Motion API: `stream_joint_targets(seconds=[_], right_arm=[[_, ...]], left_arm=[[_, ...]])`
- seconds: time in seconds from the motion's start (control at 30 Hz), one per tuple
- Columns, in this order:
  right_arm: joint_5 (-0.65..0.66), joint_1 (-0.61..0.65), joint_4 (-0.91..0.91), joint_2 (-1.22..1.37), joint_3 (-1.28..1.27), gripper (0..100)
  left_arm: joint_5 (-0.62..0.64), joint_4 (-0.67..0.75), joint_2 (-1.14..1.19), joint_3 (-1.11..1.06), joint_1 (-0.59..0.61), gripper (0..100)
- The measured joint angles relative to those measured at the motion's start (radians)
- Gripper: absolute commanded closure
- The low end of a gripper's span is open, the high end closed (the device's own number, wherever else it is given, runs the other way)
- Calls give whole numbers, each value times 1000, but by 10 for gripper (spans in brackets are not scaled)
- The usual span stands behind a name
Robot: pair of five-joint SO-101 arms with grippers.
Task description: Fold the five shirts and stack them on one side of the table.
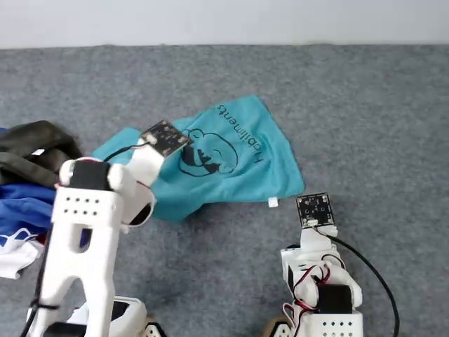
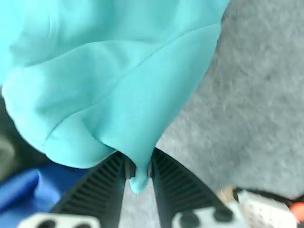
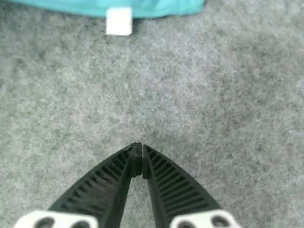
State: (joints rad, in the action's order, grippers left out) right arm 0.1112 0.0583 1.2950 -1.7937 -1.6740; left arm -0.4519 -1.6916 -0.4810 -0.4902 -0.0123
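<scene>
Shirt (image 1: 238,165), teal, lying on the worktop (image 1: 379,112); left jaws pinch its edge, right jaws pressed together over the worktop nearby.

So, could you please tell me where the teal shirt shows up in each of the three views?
High view: the teal shirt lies spread on the grey cover, mid-picture.
Left wrist view: seen close up, a fold of it is pinched in the left gripper.
Right wrist view: its hem lies beyond the shut right gripper, across bare cover.
Shared landmark: the white tag at the hem, also in the right wrist view.
</scene>
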Motion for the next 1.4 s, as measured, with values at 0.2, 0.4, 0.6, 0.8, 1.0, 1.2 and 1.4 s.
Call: stream_joint_targets(seconds=[0.2,0.4,0.6,0.8,1.0,1.2,1.4], right_arm=[[0,0,0,0,0,990],[0,0,0,0,0,990],[0,0,0,0,0,990],[0,0,0,0,0,990],[0,-18,-37,-2,3,991],[0,-38,-68,-3,193,991],[0,-35,-66,265,439,991]], left_arm=[[5,-32,-46,-20,48,987],[6,-32,-124,-110,94,987],[6,-32,-169,-137,160,987],[6,-32,-169,-137,201,987],[6,-32,-169,-137,204,987],[6,-32,-169,-137,204,987],[6,-32,-169,-137,204,987]])
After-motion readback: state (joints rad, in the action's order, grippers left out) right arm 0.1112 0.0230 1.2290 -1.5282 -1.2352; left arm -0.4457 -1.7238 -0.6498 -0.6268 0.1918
